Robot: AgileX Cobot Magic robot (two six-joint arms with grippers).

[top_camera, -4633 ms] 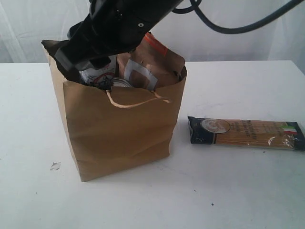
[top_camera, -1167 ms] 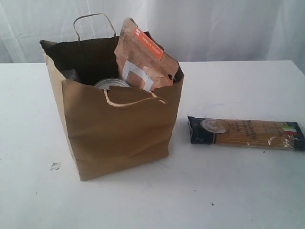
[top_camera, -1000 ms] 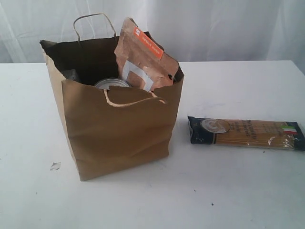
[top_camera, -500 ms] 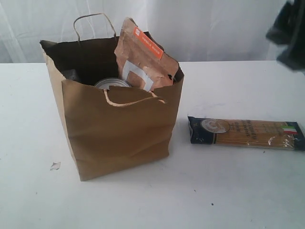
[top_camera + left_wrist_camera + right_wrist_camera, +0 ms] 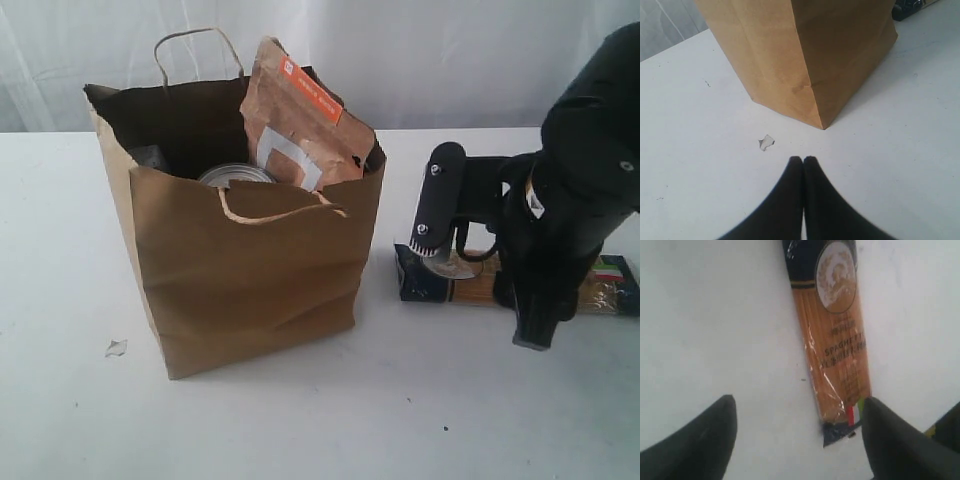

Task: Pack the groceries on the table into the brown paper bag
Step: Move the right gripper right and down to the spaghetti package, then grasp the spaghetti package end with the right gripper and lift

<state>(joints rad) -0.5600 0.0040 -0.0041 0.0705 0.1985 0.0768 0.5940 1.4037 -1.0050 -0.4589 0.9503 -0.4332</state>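
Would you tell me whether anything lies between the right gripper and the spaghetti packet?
Nothing visible does. The open right gripper hangs above the dark-blue spaghetti packet, which lies bare on the white table, apart from the brown paper bag.

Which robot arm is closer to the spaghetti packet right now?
Right. The right arm hangs over the spaghetti packet, jaws open; the left arm, jaws shut, sits to the near left of the brown paper bag, facing its near corner.

The place looks like a robot test lab: a plain white table [image 5: 300,430], a white curtain backdrop [image 5: 450,60] and a black robot arm [image 5: 580,190].
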